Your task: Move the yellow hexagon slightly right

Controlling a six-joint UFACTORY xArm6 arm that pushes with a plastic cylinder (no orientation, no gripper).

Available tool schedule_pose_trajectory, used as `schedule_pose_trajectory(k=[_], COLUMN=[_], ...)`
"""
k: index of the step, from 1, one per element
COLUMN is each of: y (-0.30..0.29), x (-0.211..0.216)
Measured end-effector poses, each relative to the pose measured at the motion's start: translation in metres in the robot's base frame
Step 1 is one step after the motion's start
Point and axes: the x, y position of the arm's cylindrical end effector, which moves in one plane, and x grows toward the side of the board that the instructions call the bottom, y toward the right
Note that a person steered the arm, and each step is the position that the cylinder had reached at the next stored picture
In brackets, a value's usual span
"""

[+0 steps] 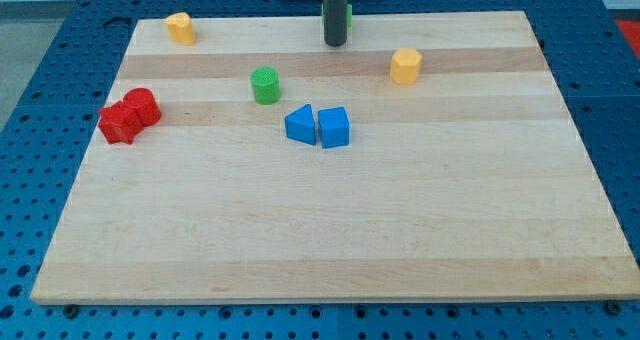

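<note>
no readable text, labels or numbers show anywhere.

open board right of yellow hexagon [405, 66], green cylinder [265, 85] and 2 blue blocks [318, 126] well left

Yellow hexagon [405, 66], dark rod [334, 10]

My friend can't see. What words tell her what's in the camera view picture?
A wooden board holds small blocks, and my tip rests near its top edge, left of the yellow hexagon. A green cylinder, two touching blue blocks and two touching red blocks sit lower.
</note>
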Motion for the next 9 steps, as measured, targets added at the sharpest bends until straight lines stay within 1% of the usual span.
schedule_pose_trajectory(k=[1,2,3,4,5,6,7,8,9], y=[0.000,0.000,0.000,0.000,0.000,0.009,0.029,0.036,0.023], x=[0.017,0.052,0.067,0.072,0.115,0.134,0.131,0.121,0.121])
